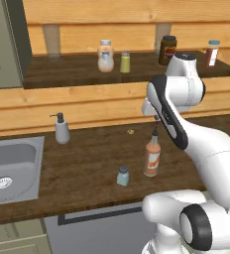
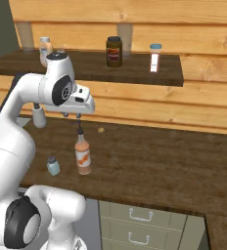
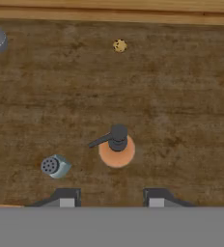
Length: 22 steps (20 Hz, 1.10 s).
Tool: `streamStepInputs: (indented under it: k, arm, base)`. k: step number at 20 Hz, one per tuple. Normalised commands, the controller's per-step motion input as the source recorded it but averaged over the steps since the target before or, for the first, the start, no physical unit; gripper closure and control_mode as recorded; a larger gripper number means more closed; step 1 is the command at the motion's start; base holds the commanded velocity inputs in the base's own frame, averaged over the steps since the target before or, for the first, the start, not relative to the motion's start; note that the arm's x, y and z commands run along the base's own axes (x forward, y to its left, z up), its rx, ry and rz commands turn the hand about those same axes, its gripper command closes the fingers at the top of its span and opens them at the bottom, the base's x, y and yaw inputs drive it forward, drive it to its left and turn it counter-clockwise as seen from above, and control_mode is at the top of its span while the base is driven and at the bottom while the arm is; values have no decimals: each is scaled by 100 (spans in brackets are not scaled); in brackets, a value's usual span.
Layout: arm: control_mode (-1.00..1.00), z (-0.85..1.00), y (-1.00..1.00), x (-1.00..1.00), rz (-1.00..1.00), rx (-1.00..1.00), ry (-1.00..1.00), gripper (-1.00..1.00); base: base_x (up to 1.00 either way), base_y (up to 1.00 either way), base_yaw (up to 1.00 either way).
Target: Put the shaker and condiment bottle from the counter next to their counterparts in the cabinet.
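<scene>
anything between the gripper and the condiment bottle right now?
Nothing visible. The gripper hangs open directly above the condiment bottle, with open air down to its nozzle. The shaker stands apart to the side, on the counter.

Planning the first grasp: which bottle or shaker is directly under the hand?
The tall orange-brown sauce bottle on the counter, right below the hand; the small pale-blue shaker stands off beside it.

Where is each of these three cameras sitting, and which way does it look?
Left base view: behind the arm on its left, looking forward and down at the counter, sink and cabinet; the white arm rises at lower right.
Right base view: behind on the right, facing the same counter; arm at lower left.
Hand view: on the hand, looking straight down over the condiment bottle; the open end effector shows at bottom.
All three share the condiment bottle and the shaker.
</scene>
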Motion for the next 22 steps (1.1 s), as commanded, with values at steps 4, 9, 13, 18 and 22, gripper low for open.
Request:
streamStepInputs:
  k: [4, 9, 13, 18, 22]
  arm:
    - [-100, -4, -8, -11, 4, 0, -6, -100]
    - [-100, -12, -52, -49, 33, 9, -40, -100]
    - [-100, -17, -49, -64, 47, 15, -64, -100]
    - [-100, -40, -3, -52, 37, 2, -45, -100]
    - [-100, -15, 0, -3, 21, 0, -12, -100]
  base:
    - [0, 0, 0]
    - [0, 0, 0]
    - [0, 0, 0]
    - [0, 0, 0]
    - [0, 0, 0]
